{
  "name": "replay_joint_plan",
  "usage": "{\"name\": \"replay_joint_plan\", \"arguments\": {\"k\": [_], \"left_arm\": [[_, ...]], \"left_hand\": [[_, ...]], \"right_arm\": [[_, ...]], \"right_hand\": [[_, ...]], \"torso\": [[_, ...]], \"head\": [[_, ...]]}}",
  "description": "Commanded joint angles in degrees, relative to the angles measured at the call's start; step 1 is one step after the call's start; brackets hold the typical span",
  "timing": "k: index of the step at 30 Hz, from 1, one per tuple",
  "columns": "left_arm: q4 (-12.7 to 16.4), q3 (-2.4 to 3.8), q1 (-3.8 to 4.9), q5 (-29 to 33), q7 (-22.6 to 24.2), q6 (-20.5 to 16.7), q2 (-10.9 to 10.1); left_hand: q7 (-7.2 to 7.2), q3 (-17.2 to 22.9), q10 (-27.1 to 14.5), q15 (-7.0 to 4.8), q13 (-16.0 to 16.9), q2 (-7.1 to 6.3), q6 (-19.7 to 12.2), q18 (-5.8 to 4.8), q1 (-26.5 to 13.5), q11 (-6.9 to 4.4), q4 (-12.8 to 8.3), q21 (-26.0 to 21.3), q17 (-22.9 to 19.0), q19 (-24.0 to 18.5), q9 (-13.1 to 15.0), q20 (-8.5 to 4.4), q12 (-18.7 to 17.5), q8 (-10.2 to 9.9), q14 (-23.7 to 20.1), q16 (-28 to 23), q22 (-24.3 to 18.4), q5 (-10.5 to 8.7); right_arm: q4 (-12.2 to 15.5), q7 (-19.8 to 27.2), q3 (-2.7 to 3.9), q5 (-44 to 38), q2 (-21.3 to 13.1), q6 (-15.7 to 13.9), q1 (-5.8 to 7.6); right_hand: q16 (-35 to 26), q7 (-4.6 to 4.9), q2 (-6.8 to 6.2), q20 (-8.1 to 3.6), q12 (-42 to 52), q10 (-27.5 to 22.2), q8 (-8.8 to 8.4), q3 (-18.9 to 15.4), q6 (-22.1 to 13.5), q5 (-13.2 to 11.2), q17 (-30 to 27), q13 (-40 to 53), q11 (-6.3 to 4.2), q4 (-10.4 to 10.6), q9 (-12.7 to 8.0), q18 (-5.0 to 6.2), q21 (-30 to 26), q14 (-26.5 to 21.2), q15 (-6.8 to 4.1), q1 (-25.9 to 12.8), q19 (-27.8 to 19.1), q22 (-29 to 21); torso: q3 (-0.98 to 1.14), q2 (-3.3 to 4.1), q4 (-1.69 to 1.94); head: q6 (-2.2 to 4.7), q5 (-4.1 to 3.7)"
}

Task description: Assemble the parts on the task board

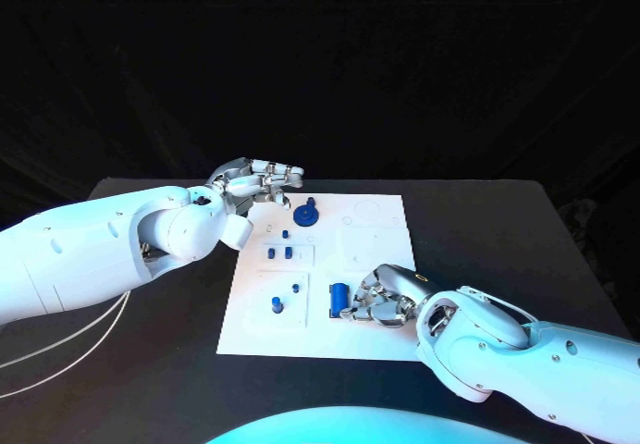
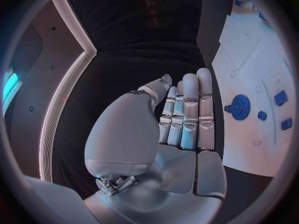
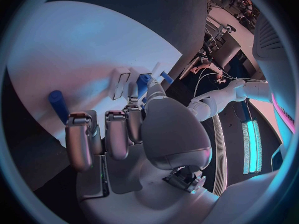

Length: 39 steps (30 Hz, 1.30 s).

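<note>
White task board [image 1: 360,324] lay in the middle of the black surface [image 1: 507,231], at the centre of the head view. On it sat several blue parts: a round toothed gear [image 1: 307,216] with a small knob in the upper middle of the frame, two short pegs [image 1: 279,252] just below the gear, two pegs in a square recess at the lower left of the board, and a longer cylinder [image 1: 338,297] lying near the board's lower middle.

The left hand [image 1: 257,178] hovered at the upper left of the frame, by the board's far left corner and near the gear; the left wrist view showed its fingers [image 2: 190,109] straight, held side by side, and holding nothing. There the gear [image 2: 239,105] appeared apart from the fingers.

The right hand [image 1: 380,298] hovered at the lower middle of the frame, just beside the cylinder. In the right wrist view its fingers [image 3: 81,139] were curled downward over the board, with the cylinder [image 3: 57,104] beside them, not enclosed; whether they touched it could not be told.
</note>
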Motion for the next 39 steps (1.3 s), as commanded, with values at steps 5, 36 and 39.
{"name": "replay_joint_plan", "arguments": {"k": [5,36,39], "left_arm": [[0.1,0.04,0.03,0.2,0.1,1.0,0.0],[0.1,0.02,0.03,0.2,0.1,1.1,0.0],[0.1,0.00,0.03,0.2,0.1,1.0,-0.1]], "left_hand": [[-0.08,-0.2,-0.3,0.02,0.1,0.49,-0.3,0.77,0.0,-0.08,-0.2,-0.3,-0.1,0.4,-0.1,0.06,0.3,0.3,-0.2,-0.2,-0.1,-0.04],[-0.07,-0.2,-0.3,0.03,0.1,0.51,-0.3,0.77,0.0,-0.07,-0.2,-0.4,-0.1,0.4,-0.1,0.06,0.3,0.3,-0.2,-0.2,-0.1,-0.05],[-0.07,-0.2,-0.3,0.03,0.1,0.51,-0.3,0.77,0.0,-0.07,-0.2,-0.4,-0.1,0.4,-0.1,0.06,0.3,0.3,-0.2,-0.2,-0.1,-0.05]], "right_arm": [[0.1,1.2,0.02,-0.3,-0.2,1.7,-0.01],[0.3,3.3,0.10,1.0,-2.6,-2.7,0.74],[1.6,4.9,0.13,1.9,-4.6,-3.0,1.32]], "right_hand": [[0.1,0.16,-2.06,-0.44,-0.8,0.4,-0.03,-0.7,-0.2,-1.0,5.7,-2.9,-0.10,0.2,0.1,-0.59,-0.7,4.2,-0.26,-0.8,4.7,14.2],[-0.3,0.28,-0.38,-0.39,-1.9,-0.2,-0.53,0.8,-0.9,0.1,5.0,-3.5,-0.02,0.5,0.0,-0.35,-1.8,4.1,-0.22,0.4,4.2,13.9],[-0.6,0.51,-0.48,-0.30,-2.5,-0.6,-0.89,1.0,-1.4,0.3,4.6,-3.9,0.16,0.4,-0.1,-0.21,-2.5,4.0,-0.08,0.8,4.0,13.7]], "torso": [[0.00,0.00,-0.01],[0.03,-0.03,-0.07],[0.01,-0.07,-0.21]], "head": [[-0.10,0.02],[0.22,-0.15],[0.37,-0.28]]}}
